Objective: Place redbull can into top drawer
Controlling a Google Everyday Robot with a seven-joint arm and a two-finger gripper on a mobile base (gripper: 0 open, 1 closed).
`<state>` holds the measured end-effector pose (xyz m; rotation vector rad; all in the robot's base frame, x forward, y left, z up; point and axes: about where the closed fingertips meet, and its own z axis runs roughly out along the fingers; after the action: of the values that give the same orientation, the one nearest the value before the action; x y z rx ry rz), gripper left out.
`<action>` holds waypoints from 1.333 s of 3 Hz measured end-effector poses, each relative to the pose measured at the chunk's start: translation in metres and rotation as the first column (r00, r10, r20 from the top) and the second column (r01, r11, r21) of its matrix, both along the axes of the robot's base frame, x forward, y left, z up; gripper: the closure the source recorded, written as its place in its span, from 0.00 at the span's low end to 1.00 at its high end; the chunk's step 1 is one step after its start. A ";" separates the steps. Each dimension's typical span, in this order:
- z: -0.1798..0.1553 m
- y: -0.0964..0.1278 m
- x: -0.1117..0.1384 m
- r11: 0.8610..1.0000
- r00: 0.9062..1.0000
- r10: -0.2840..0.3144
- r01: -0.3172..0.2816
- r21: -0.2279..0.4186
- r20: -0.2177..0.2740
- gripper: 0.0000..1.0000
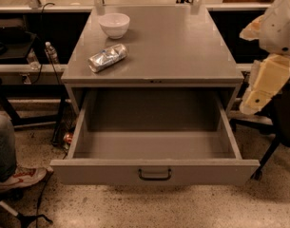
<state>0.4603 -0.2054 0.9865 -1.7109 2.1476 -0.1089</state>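
**A:** What does the room look like?

**B:** There is a speckled stone floor (192, 208) with dark shelving along the back. In the middle stands a grey metal cabinet, and its flat top is the worktop (182, 46).

**A:** Where is the tool?

**B:** The tool (257, 93) is at the far right edge. It is a cream-coloured piece hanging under a white arm housing, beside the worktop's right corner and apart from it. It touches nothing that I can make out. It is released, not clenched.

**A:** And the top drawer?

**B:** There is one top drawer (154, 171), to the left of the tool and lower. It is pulled fully out, so its bare grey floor shows. One dark bar handle (155, 175) sits at the centre of its front panel.

**A:** What is on the worktop?

**B:** Two things, both well to the left of the tool. One white bowl (114, 24) stands upright near the far left corner. One redbull can (107, 57) lies on its side just in front of the bowl, not touching it, and outside the drawer.

**A:** Is there anything smaller?

**B:** Far to the left of the tool, two clear bottles (51, 52) stand on a low shelf. One small reddish can (67, 137) lies on the floor by the drawer's left side. One red-and-white shoe (22, 176) is at the left edge.
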 end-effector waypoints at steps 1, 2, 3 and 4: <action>-0.006 0.038 0.057 0.993 0.996 0.074 -0.078 0.089 0.047 0.00; -0.010 0.063 0.091 0.983 0.990 0.113 -0.123 0.138 0.080 0.00; -0.018 0.113 0.126 0.961 0.971 0.217 -0.231 0.149 0.103 0.00; -0.027 0.144 0.142 0.944 0.952 0.288 -0.300 0.134 0.102 0.00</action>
<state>0.6019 -0.0611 0.9599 -1.8818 1.7714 0.0621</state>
